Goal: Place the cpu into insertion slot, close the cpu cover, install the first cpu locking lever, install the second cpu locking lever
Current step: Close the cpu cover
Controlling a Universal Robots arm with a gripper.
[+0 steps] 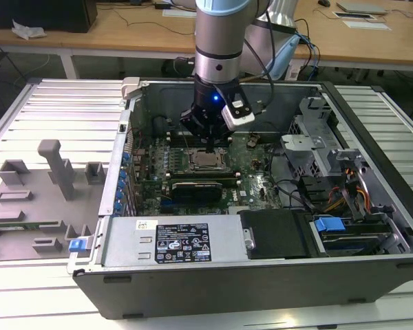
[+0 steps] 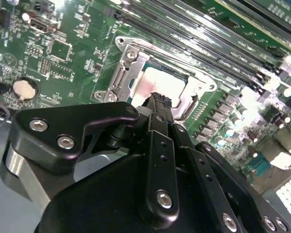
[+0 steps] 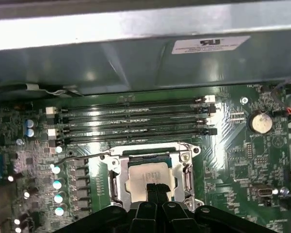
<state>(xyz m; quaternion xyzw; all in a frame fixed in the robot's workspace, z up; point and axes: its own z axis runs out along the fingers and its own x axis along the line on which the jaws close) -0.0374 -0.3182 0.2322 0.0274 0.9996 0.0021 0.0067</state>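
Arm (image 1: 220,41) is reaching down into the open PC case (image 1: 193,289) on the slatted surface (image 1: 62,110), w/ the claw (image 1: 210,144) over the socket.
Green board (image 1: 258,182) is lying flat inside. The cpu cover (image 3: 117,177) is lying around the cpu (image 3: 145,175), which is sitting in the insertion slot (image 1: 206,161) beside the memory slots (image 3: 131,121). The claw is clenched, tips tog., nothing between them, hanging right over the cpu; can't tell if touching.

Ribbed metal desk (image 1: 62,103) carries open computer case (image 1: 261,289); grey moulded fixture (image 1: 58,168) lies beside it at exterior view's left
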